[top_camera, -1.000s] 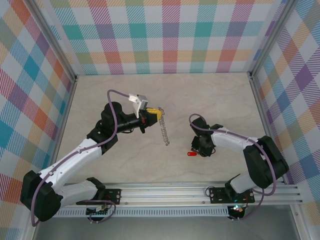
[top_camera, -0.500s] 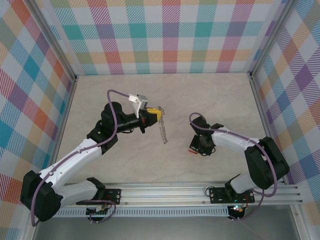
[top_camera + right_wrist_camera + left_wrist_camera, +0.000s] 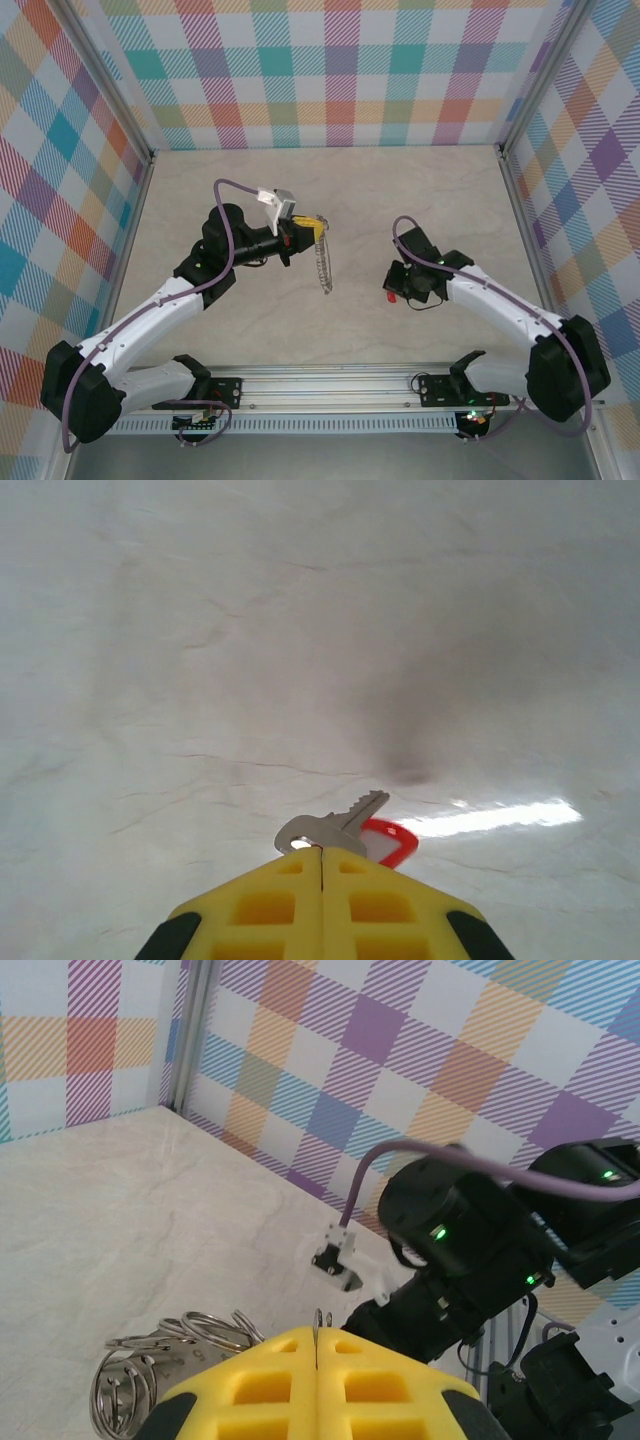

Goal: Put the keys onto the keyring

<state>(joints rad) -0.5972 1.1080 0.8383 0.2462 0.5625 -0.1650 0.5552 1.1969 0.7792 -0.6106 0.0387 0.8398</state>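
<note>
The keyring (image 3: 322, 266) hangs edge-on like a chain from my left gripper (image 3: 313, 229), which is shut on its top above the middle of the table. In the left wrist view the yellow fingertips (image 3: 290, 1355) pinch a thin metal edge, and the keyring's silver loops (image 3: 175, 1345) bunch at the lower left. My right gripper (image 3: 396, 293) is shut on the keys (image 3: 389, 297), to the right of the ring. The right wrist view shows the silver key (image 3: 335, 826) and its red tag (image 3: 392, 842) sticking out past my right gripper (image 3: 321, 853), above the table with a shadow beyond.
The pale marble-look tabletop (image 3: 330, 330) is ringed by plaid walls (image 3: 340, 70) on three sides. A metal rail (image 3: 340, 390) with the arm bases runs along the near edge. In the left wrist view the right arm (image 3: 470, 1250) stands across from the ring.
My right gripper closed on the key and lifted it off the table, and its arm swung outward to the right. The left arm held still; the hanging ring swayed slightly.
</note>
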